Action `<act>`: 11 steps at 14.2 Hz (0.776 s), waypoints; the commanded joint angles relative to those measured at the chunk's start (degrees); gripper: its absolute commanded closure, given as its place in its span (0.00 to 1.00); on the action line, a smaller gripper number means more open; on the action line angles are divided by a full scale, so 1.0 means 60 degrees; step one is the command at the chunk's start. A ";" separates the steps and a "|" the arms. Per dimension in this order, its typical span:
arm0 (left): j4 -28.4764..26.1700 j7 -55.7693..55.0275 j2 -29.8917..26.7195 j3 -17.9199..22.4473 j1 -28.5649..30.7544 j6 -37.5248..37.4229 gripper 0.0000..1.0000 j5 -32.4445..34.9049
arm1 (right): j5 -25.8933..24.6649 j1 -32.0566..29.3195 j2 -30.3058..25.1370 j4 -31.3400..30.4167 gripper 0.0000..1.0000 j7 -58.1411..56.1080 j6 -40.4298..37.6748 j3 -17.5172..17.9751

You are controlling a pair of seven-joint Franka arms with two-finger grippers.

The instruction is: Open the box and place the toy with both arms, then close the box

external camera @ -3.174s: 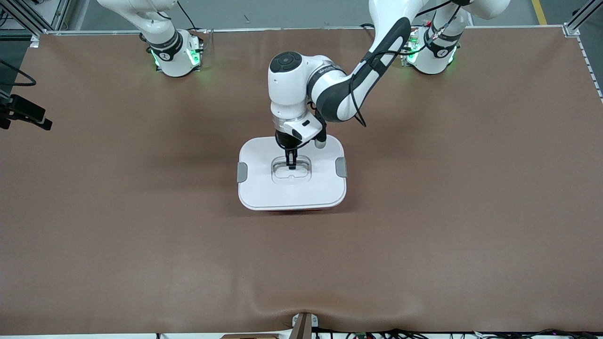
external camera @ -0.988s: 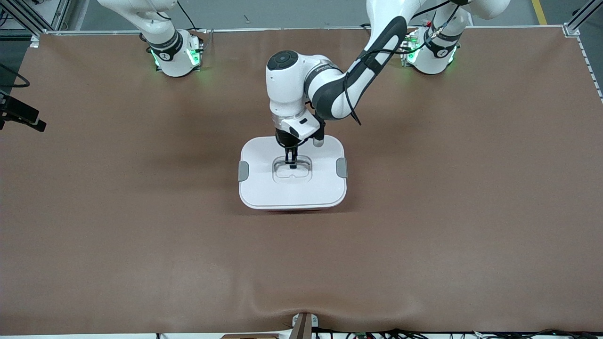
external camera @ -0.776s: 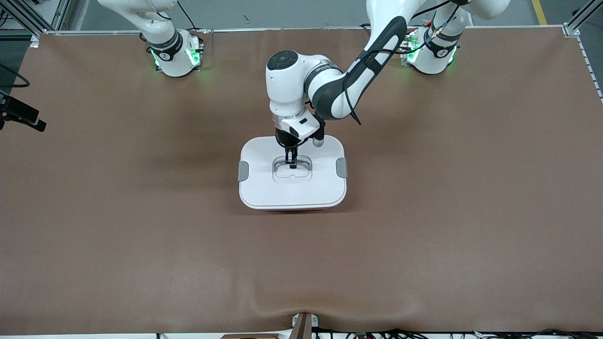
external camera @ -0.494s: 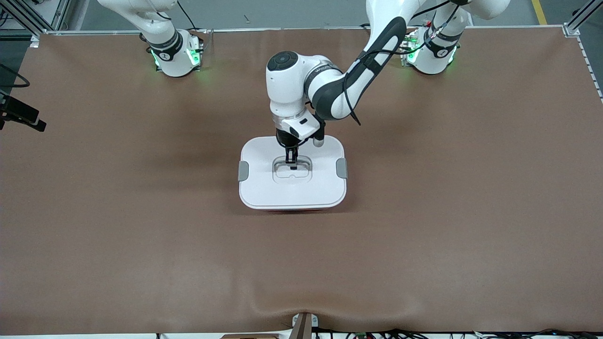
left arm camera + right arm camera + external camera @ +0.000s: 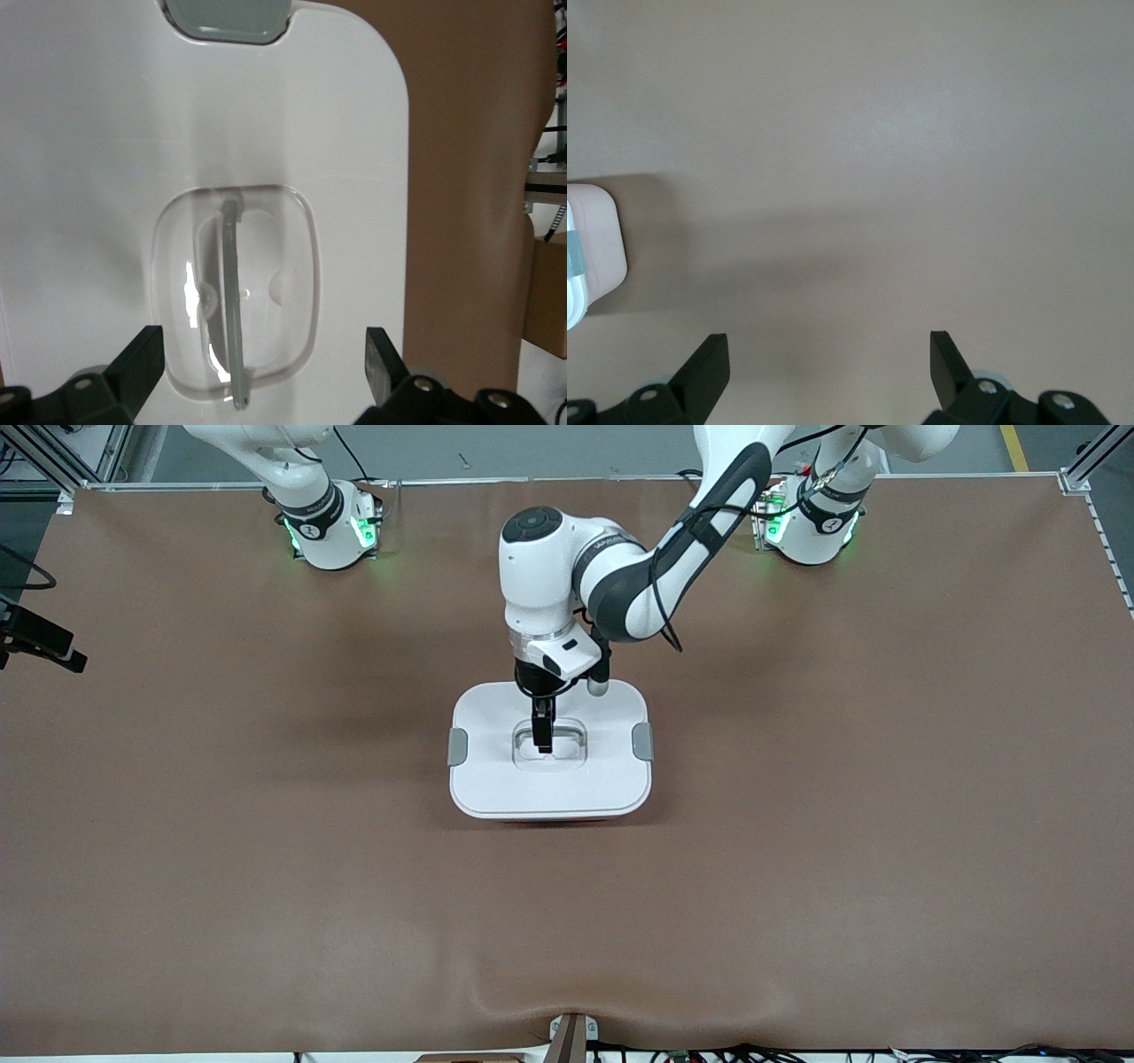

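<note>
The box (image 5: 549, 784) stands closed in the middle of the table, its white lid on and grey clips (image 5: 455, 747) at both ends. My left gripper (image 5: 541, 744) hangs just above the lid's clear recessed handle (image 5: 232, 301). In the left wrist view this gripper (image 5: 263, 347) is open wide, with one finger on each side of the recess and nothing between them. My right gripper (image 5: 828, 350) is open and empty over bare table, with a corner of the box (image 5: 598, 239) at the picture's edge. It shows at the left edge of the front view. The toy is out of view.
The brown mat (image 5: 797, 824) covers the table. The black gripper (image 5: 40, 646) juts in at the right arm's end. A cardboard carton (image 5: 545, 292) stands off the table's edge in the left wrist view.
My left gripper, earlier closed down in the handle recess, has lifted a little above the lid and now stands open. The box stays closed in place.
</note>
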 commanded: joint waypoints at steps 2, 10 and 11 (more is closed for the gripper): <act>-0.0093 0.0120 -0.0712 -0.0010 0.0077 -0.0514 0.00 -0.0542 | 0.0021 -0.0109 0.0069 0.0167 0.00 0.0017 -0.0046 0.0105; 0.0303 0.4453 -0.1810 0.0005 0.1862 -0.1892 0.00 -0.2273 | 0.0315 -0.0094 0.0054 0.0138 0.00 0.0120 -0.0046 0.0120; 0.0303 0.5141 -0.1869 0.0005 0.2096 -0.2066 0.00 -0.2331 | 0.0314 -0.0080 0.0054 0.0152 0.00 0.0120 -0.0046 0.0120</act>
